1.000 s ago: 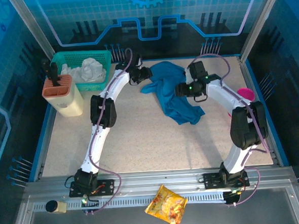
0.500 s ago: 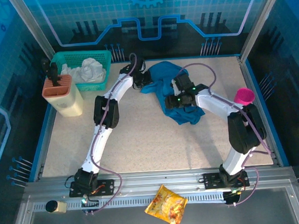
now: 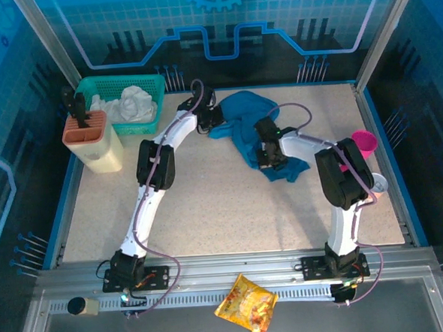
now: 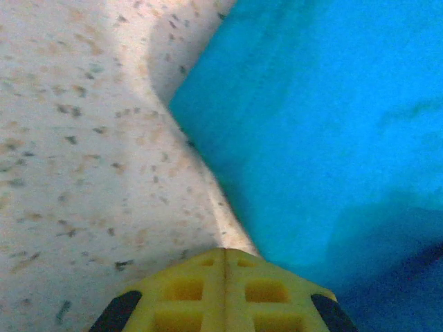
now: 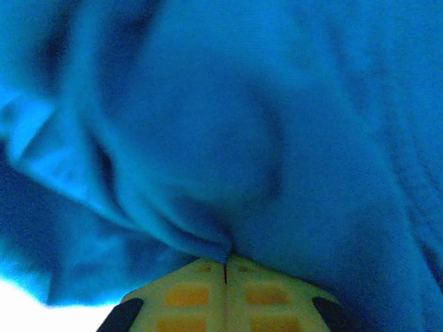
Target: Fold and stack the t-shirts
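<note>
No legible text anywhere; print on the yellow snack packet (image 3: 246,306) too small.

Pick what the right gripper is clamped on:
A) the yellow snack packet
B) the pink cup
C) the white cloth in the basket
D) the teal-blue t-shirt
D: in the right wrist view the right gripper is shut, with a fold of the teal-blue t-shirt pinched at its tip.
</note>
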Robot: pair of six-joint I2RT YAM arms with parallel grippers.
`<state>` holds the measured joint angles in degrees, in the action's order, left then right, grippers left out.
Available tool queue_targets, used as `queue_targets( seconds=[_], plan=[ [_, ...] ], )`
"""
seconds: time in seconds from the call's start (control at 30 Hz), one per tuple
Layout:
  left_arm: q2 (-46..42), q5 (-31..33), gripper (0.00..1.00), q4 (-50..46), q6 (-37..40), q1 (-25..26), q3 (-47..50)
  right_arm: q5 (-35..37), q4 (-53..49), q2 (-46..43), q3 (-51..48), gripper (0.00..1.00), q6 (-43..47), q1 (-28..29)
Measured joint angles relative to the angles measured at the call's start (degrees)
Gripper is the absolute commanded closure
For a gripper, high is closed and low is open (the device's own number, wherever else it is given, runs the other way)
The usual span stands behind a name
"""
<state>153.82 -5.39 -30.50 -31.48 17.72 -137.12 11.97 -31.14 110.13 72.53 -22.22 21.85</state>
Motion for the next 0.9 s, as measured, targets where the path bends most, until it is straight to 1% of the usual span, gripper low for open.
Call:
queue_targets(
  seconds=[0.13,0.23,0.3,0.4,0.43,0.47,0.5,0.53,0.57,0.6,0.63,0.7,0.73,0.8,0.9],
  plan=[
    [-4.61,2.89,1.00,0.70,-0.04,-1.99,7.39,2.67,-3.30,-2.08,0.61,1.00,1.70,-9.25],
    [-9.49,3.89,1.00,2.49,-0.07,-5.16,15.80,4.76,-5.77,-2.78,5.05,1.00,4.20,-14.16],
    [-13.16,4.37,1.00,4.13,-0.07,-7.37,22.14,5.81,-6.62,-2.51,9.40,1.00,6.25,-15.28],
    [-18.56,4.92,1.00,6.88,0.42,-9.81,31.23,5.99,-7.19,-1.25,16.65,0.99,9.09,-15.28],
    [-20.31,5.20,1.00,7.43,0.33,-9.84,34.01,5.81,-7.39,-0.70,18.75,0.91,9.77,-15.13],
    [-21.55,5.18,1.00,7.87,0.33,-9.77,35.95,5.40,-7.43,-0.46,19.91,0.79,10.16,-14.97],
    [-22.80,5.14,1.00,8.39,0.31,-9.62,37.94,4.94,-7.45,-0.42,20.50,0.63,10.49,-14.64],
    [-23.65,4.87,1.00,8.57,0.28,-9.44,39.10,4.35,-7.45,-0.61,20.61,0.50,10.71,-14.19],
    [-24.09,4.28,0.93,8.59,0.17,-9.29,39.54,3.82,-7.67,-0.74,20.61,0.43,10.97,-13.57],
    [-24.20,3.34,0.80,8.61,0.15,-9.07,39.47,3.39,-8.15,-0.81,20.59,0.36,11.15,-12.63],
    [-24.20,2.34,0.70,8.50,0.31,-8.81,38.91,2.75,-8.72,-0.83,20.59,0.30,10.93,-11.45],
    [-23.87,0.35,0.58,7.17,0.46,-8.13,36.61,2.03,-9.90,-0.83,20.59,0.28,10.80,-8.98],
    [-23.32,-0.76,0.55,6.29,0.24,-7.52,33.90,1.60,-10.43,-0.83,20.59,0.28,10.67,-7.78],
    [-21.84,-2.40,0.55,5.11,0.37,-6.05,28.09,0.57,-10.97,-0.83,20.59,0.29,10.23,-6.16],
    [-20.39,-4.15,0.57,5.18,0.42,-3.19,21.49,-1.51,-11.52,-0.35,21.38,0.30,9.53,-5.79]
  ],
)
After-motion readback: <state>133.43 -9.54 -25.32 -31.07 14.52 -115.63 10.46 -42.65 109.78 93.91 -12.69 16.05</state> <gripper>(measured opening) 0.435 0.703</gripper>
